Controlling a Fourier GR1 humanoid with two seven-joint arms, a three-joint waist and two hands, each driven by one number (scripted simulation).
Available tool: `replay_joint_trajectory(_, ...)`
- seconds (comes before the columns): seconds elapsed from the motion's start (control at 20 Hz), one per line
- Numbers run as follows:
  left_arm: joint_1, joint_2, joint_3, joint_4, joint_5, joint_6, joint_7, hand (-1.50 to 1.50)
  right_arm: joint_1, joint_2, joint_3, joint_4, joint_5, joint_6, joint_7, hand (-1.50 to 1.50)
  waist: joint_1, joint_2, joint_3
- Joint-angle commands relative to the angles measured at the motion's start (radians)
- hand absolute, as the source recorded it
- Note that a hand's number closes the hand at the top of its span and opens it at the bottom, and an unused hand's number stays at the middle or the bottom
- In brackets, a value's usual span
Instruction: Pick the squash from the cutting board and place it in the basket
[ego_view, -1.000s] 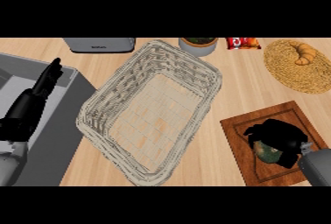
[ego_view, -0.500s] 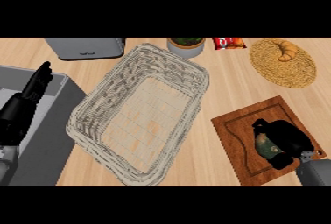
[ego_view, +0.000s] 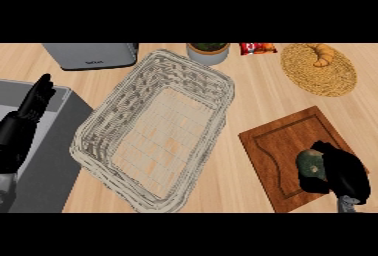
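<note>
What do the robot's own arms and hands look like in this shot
Both hands are black, with slim, segmented fingers and a thumb. The left hand is long and narrow, joining a grey forearm at the lower left edge. The right hand looks bulkier and glossy black, and only a small grey piece of its forearm shows at the bottom right. No cables, markings or sleeves are visible.

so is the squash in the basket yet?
No. The squash sits on the cutting board, right hand curled round it; the basket holds nothing.
</note>
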Motion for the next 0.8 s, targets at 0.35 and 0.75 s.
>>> replay_joint_trajectory(0.35, 0.009, -0.027, -0.025, 0.028, -0.001, -0.014, -0.046, 0.0, -0.007, 0.259, 0.099, -0.683, -0.097, -0.115, 0.173, 1.5, 0.034, 0.015, -0.013)
replay_joint_trajectory(0.75, -0.065, -0.07, -0.083, 0.057, -0.042, 0.016, -0.035, 0.0, -0.365, 0.264, 0.294, -0.917, 0.004, 0.256, 0.566, 1.5, 0.081, 0.027, -0.013)
